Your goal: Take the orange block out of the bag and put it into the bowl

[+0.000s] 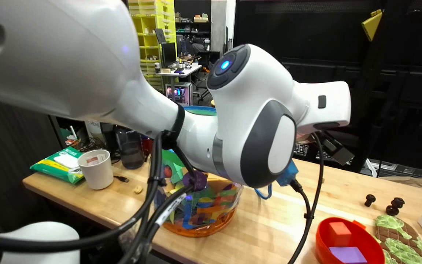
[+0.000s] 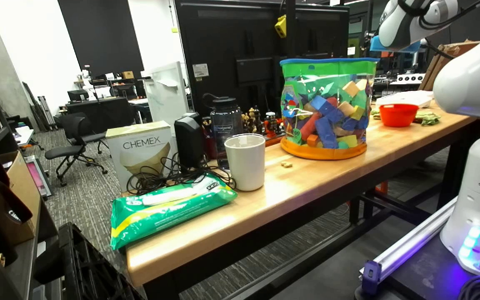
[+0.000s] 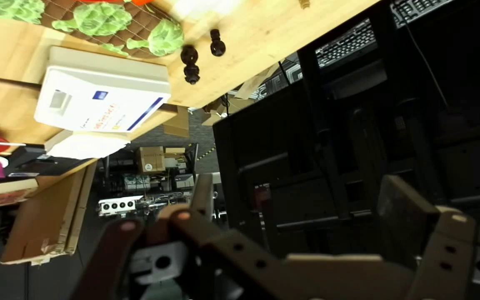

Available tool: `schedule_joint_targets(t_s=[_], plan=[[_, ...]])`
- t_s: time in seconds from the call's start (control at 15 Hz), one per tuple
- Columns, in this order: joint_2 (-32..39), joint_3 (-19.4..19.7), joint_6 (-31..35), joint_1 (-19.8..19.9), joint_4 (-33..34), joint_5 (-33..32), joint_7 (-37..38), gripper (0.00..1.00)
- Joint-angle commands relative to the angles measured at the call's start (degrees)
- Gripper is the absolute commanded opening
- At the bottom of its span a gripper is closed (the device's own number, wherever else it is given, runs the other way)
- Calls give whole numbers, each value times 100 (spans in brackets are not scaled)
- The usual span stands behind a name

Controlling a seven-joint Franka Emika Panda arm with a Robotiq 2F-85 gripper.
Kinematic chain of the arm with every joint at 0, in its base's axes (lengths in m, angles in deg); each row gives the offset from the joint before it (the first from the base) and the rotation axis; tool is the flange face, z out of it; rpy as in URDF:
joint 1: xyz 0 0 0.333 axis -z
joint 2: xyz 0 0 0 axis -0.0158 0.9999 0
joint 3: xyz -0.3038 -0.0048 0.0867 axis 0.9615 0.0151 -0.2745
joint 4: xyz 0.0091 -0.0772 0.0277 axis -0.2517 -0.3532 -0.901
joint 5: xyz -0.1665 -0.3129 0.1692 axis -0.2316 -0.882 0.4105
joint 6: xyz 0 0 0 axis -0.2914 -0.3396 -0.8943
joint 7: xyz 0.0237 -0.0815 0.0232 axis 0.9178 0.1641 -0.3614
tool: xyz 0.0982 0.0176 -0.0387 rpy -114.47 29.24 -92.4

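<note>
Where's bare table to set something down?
Best: pale wood tabletop between the clear plastic blue-rimmed bag and the round red plastic bowl. Tighter: between bag and white cylindrical cup, holding a small tan piece. Crowded: round the cup (green plastic packet, dark translucent bottle) and beside the bowl (brown quilted mat).

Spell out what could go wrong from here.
Cables hang in loops from the arm; as it moves, they might snag on the bag.
The bowl already holds an orange-red block, possibly the one wanted, so another pick could be needless.
If a pick is needed, an orange block shows low in the bag among many others, so the open gripper might seize the wrong one or be crowded out.
</note>
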Motion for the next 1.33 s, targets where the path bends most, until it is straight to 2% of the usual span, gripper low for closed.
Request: schedule_joint_targets(t_s=[0.0, 0.2, 0.4, 0.53, 0.6, 0.73, 0.87, 0.93, 1.0, 1.27], plan=[[-575, 31, 132, -336, -434, -124, -170, 100], [-943, 34, 189, -780, -722, -73, -191, 100], [-1382, -110, 329, -1022, -1043, -20, -69, 100], [-1762, -346, 414, -1012, -1286, 52, 82, 100], [-1616, -547, 296, -893, -895, -113, 388, 100], [-1976, -1023, 271, -650, -918, -53, 752, 100], [-2260, -1310, 237, -700, -959, -90, 994, 100], [-2370, -1332, 235, -912, -1076, -104, 975, 100], [-2178, -1290, 68, -1214, -871, -287, 982, 100], [-2193, -1199, -689, -2191, -878, -516, 905, 100]])
